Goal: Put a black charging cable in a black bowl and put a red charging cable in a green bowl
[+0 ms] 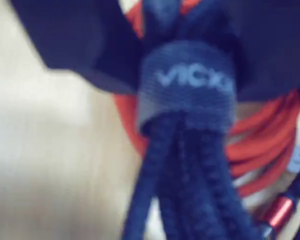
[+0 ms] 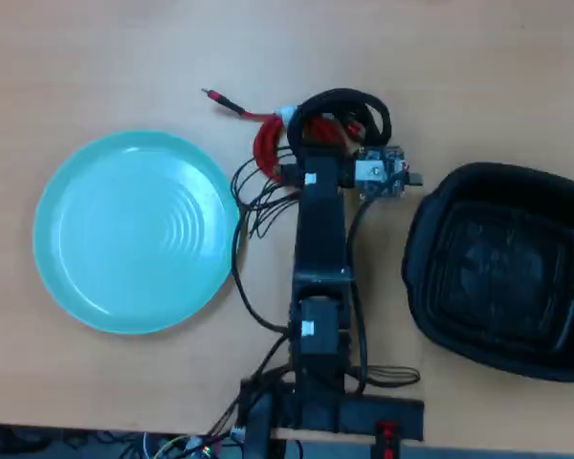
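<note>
Gripper [image 2: 318,132] sits over the black charging cable [image 1: 187,165]; whether it pinches the coil cannot be told. Beside that coil lies the red charging cable [image 2: 265,143]. Green bowl [image 2: 134,231] and black bowl [image 2: 505,270] flank it, both empty.
</note>
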Controlling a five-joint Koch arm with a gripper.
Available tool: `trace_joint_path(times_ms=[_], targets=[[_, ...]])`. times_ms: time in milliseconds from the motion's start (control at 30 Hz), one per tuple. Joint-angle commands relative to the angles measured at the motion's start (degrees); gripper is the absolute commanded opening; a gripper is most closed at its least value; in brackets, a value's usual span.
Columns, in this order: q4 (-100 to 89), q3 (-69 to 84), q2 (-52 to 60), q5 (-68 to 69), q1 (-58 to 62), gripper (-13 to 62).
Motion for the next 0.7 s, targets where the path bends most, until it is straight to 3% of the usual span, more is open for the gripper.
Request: trace_joint_path(times_ms=[0,667], targets=[[4.75,-8.7,1.49,-1.85,0.26,-6.4],[13.89,-12.66,24.52,-1.67,4.13,-6.4]])
